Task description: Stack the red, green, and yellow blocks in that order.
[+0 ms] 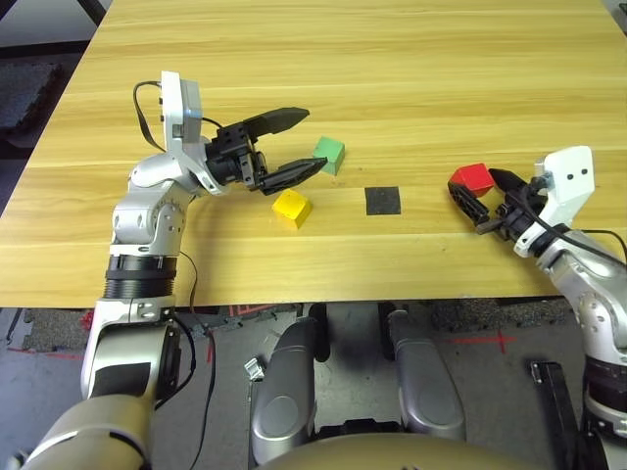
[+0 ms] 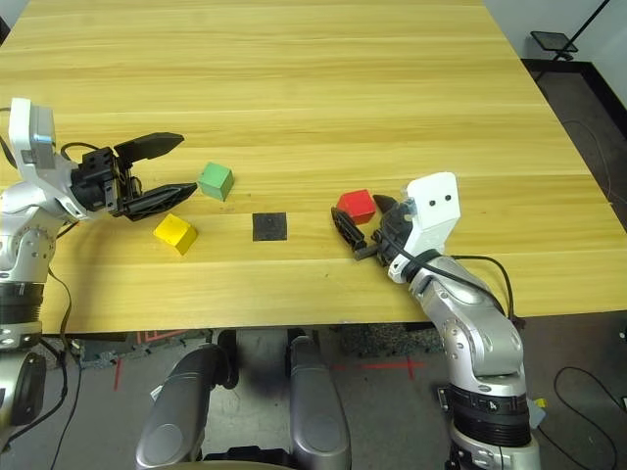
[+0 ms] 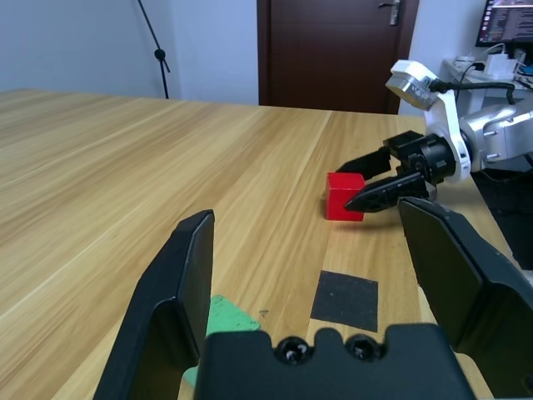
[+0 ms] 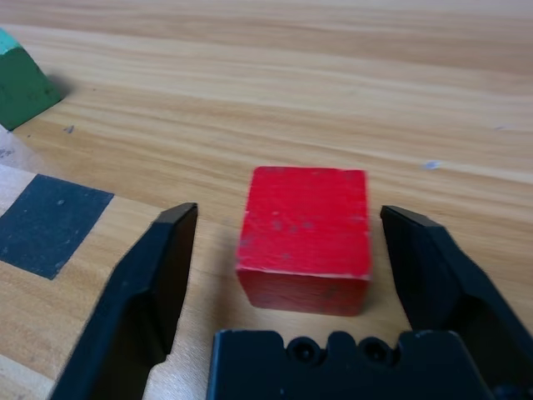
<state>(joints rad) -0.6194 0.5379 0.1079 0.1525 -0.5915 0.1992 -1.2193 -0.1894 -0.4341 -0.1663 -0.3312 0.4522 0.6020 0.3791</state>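
Observation:
The red block (image 4: 304, 233) sits on the table at the right, between the fingers of my right gripper (image 1: 474, 185). That gripper is open, with a small gap showing on each side of the block. The green block (image 1: 330, 154) rests left of centre, just beyond the fingertips of my left gripper (image 1: 312, 140), which hovers open with nothing in it. The yellow block (image 1: 292, 208) lies nearer the front edge, just under and in front of the left gripper's lower finger. In the left wrist view a corner of the green block (image 3: 218, 321) peeks out beside one finger.
A flat black square patch (image 1: 383, 200) lies on the wooden table (image 1: 392, 69) between the yellow and red blocks. The table's front edge runs close to both arms.

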